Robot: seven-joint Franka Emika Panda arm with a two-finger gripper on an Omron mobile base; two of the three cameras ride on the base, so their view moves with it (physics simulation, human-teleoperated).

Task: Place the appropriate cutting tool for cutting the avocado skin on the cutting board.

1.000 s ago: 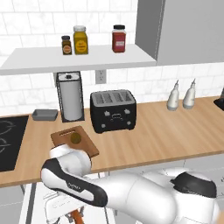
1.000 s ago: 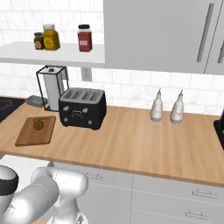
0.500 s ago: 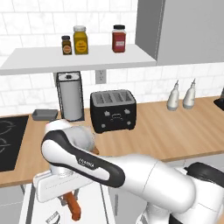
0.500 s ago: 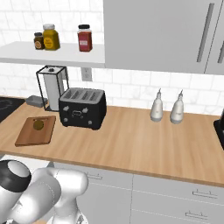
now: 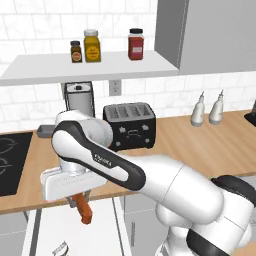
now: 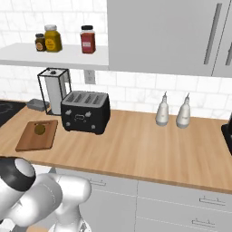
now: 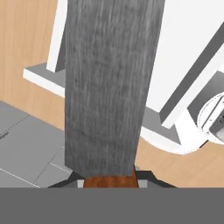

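Note:
My gripper (image 5: 77, 198) hangs at the counter's front edge, shut on the paring knife (image 5: 84, 211), whose orange-red handle points down over an open drawer. In the hand view the dark-grey blade (image 7: 107, 87) runs up the middle and the orange-red handle sits between my fingertips (image 7: 144, 176). The brown cutting board (image 6: 31, 139) lies on the counter at the left, beside the toaster. The small olive-brown avocado (image 6: 40, 129) rests on the board. In the left base view my arm hides both.
A black toaster (image 6: 85, 111) stands right of the board, with a paper towel holder (image 6: 54, 90) and a small grey tray (image 6: 36, 104) behind. Two bottles (image 6: 163, 110) stand farther right. A stove (image 5: 10, 160) is at the left. The white drawer (image 5: 75, 232) stands open below the counter.
My hand has risen from low over the drawer to just above the counter edge, carrying the knife with it. Board and avocado have not moved.

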